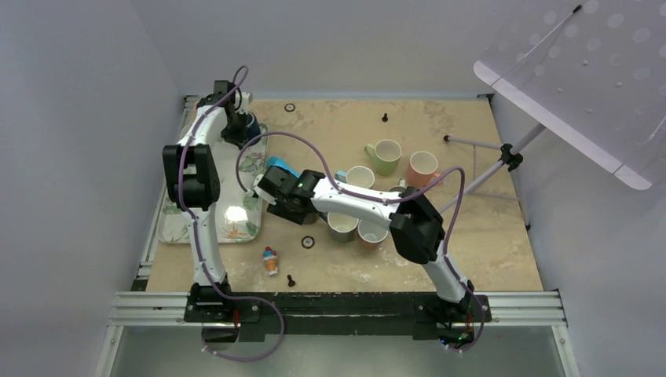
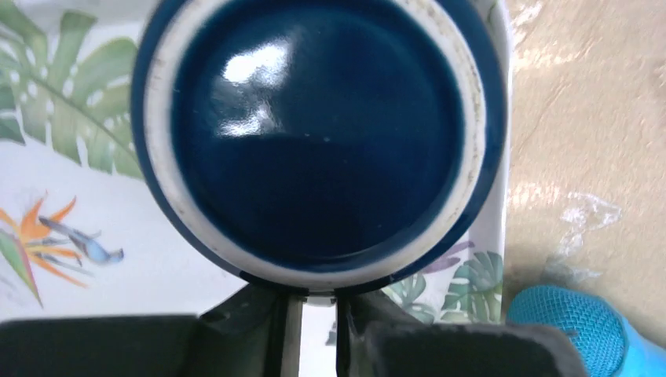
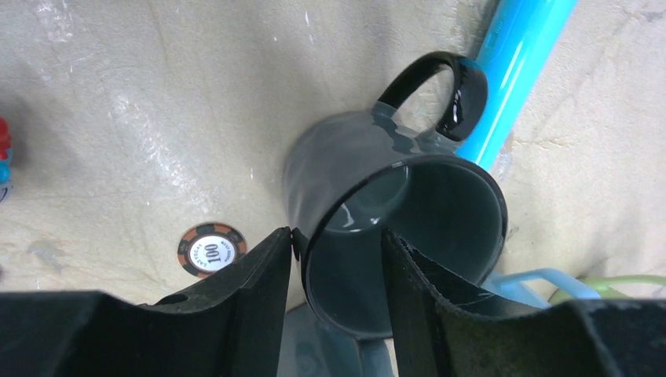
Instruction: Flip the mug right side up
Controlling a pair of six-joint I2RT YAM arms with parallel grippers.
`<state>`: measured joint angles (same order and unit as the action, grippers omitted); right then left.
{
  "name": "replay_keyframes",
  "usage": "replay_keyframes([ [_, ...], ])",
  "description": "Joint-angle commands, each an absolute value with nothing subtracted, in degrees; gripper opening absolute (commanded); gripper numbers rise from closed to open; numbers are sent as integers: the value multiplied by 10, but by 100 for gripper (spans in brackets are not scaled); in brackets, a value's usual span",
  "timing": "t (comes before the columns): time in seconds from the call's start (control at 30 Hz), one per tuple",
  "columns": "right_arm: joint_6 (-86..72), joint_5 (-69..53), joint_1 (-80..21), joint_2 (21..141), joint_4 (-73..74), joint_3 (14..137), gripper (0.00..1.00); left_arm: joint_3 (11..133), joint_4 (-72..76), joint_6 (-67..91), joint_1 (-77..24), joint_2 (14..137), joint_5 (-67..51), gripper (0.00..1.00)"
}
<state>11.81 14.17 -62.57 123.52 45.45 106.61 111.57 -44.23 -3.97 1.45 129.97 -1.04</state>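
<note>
A dark blue mug (image 2: pixel 314 133) stands upside down on the leaf-print tray (image 2: pixel 71 259), its glossy base with a white ring facing the left wrist camera. My left gripper (image 2: pixel 318 302) sits at its near edge, jaws drawn close together. In the top view this mug (image 1: pixel 250 124) is at the tray's far end under the left gripper (image 1: pixel 236 126). A dark grey mug (image 3: pixel 345 181) stands mouth up on the table. My right gripper (image 3: pixel 338 243) straddles its wall, open, one finger inside.
Several upright mugs cluster mid-table: green (image 1: pixel 385 155), orange (image 1: pixel 424 167), white (image 1: pixel 360 177). A poker chip (image 3: pixel 210 250) lies left of the grey mug, a blue tube (image 3: pixel 518 71) behind it. A small toy (image 1: pixel 270 260) lies near the front edge. A stand (image 1: pixel 510 153) leans in from the right.
</note>
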Motion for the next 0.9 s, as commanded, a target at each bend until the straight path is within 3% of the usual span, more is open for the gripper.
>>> replay_keyframes([
  [0.0,114,160,-625,1160,428,1055,49,1157,-447,-37,20,1316,-10,0],
  [0.17,103,160,-625,1115,400,1014,51,1142,-442,-43,23,1294,-25,0],
  [0.33,81,144,-625,1045,314,975,62,1071,-425,-23,63,1164,-144,0],
  [0.53,12,42,-599,946,78,885,82,992,-462,-48,74,1001,-312,0],
  [0.7,-197,-202,-501,904,-179,784,95,919,-479,-47,73,866,-423,0],
  [0.87,-349,-228,-453,909,-337,757,95,885,-487,-24,63,760,-507,0],
])
